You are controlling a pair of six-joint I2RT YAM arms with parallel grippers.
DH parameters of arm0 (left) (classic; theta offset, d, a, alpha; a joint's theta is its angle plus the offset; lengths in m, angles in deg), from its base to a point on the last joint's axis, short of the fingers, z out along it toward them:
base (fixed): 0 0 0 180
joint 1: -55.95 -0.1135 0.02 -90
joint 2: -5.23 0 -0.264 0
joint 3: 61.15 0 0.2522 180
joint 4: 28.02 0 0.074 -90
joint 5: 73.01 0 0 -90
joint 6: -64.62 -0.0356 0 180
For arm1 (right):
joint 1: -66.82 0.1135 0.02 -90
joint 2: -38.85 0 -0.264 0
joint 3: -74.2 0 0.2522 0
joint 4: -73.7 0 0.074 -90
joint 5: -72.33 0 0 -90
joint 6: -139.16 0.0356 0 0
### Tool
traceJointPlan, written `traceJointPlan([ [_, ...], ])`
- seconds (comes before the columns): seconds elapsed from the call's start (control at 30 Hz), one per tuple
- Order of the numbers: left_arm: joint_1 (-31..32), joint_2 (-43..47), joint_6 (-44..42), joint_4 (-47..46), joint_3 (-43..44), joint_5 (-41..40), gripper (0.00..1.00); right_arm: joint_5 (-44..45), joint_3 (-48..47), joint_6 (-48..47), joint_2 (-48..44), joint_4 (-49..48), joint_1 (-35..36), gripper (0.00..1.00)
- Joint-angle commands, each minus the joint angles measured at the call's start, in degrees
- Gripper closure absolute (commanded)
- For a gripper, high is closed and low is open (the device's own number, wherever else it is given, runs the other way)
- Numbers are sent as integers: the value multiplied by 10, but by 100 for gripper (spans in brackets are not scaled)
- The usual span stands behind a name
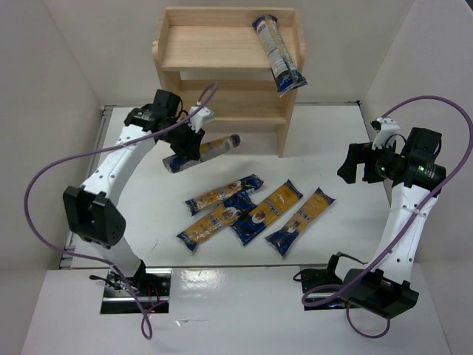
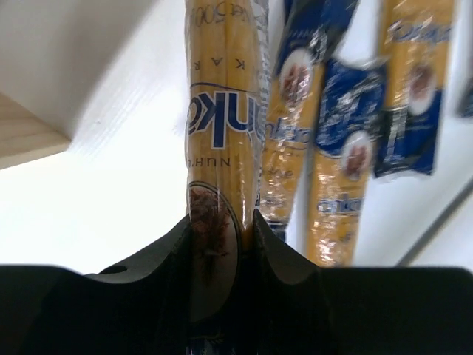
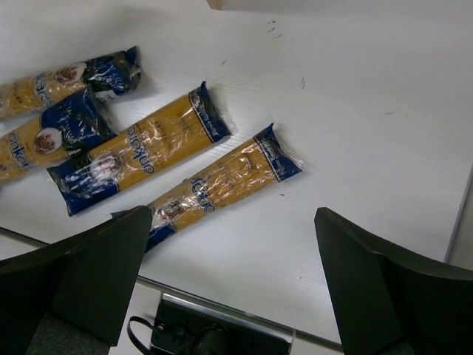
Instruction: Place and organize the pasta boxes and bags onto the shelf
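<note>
My left gripper [image 1: 185, 151] is shut on a blue-and-yellow spaghetti packet [image 1: 211, 148] and holds it above the table, in front of the wooden shelf [image 1: 181, 48]. In the left wrist view the packet [image 2: 220, 126] runs up from between my fingers [image 2: 277, 255]. Another packet [image 1: 278, 53] lies on the shelf's top tier, its end hanging over the front edge. Several packets [image 1: 255, 211] lie loose on the table; the right wrist view shows them too [image 3: 214, 181]. My right gripper [image 1: 358, 164] is open and empty, raised at the right side.
White walls enclose the table on left, right and back. The shelf's lower tiers [image 1: 244, 115] face the arms. The table's near edge and a black base mount [image 3: 207, 336] show in the right wrist view.
</note>
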Motion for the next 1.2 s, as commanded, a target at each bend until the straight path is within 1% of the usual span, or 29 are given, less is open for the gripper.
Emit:
traceJointPlan([
  [0.0, 1, 81, 66, 14, 49, 66, 100, -10, -8, -2, -8, -13, 11, 0],
  [0.17, 1, 144, 86, 49, 95, 93, 100, -10, -8, -2, -13, -13, 23, 0],
  [0.27, 7, 185, 86, 75, 112, 118, 100, -5, -8, 4, -13, -18, 34, 0],
  [0.33, 7, 211, 74, 85, 126, 118, 100, -5, -3, 4, -13, -23, 40, 0],
  [0.4, -7, 216, 68, 96, 138, 124, 100, -5, -3, 4, -13, -23, 40, 0],
  [0.47, -7, 231, 68, 90, 138, 124, 100, -5, -3, 4, -13, -23, 40, 0],
  [0.57, -19, 231, 80, 75, 138, 141, 100, 0, -3, 4, -13, -23, 40, 0],
  [0.63, -25, 224, 92, 69, 160, 162, 100, 0, -3, 4, -13, -23, 40, 0],
  [0.67, -32, 219, 92, 69, 189, 162, 100, 0, -3, 4, -13, -23, 40, 0],
  [0.77, -38, 219, 113, 43, 232, 160, 100, 6, 3, 9, -18, -28, 40, 0],
  [0.8, -38, 212, 113, 37, 259, 160, 100, 6, 3, 9, -23, -28, 46, 0],
  [0.93, -38, 181, 141, 24, 313, 160, 100, 17, 3, 14, -23, -34, 46, 0],
  [1.1, -38, 181, 179, -50, 313, 143, 100, 22, 8, 19, -29, -39, 46, 0],
  [1.17, -38, 174, 186, -56, 319, 143, 100, 30, 13, 19, -34, -44, 46, 0],
])
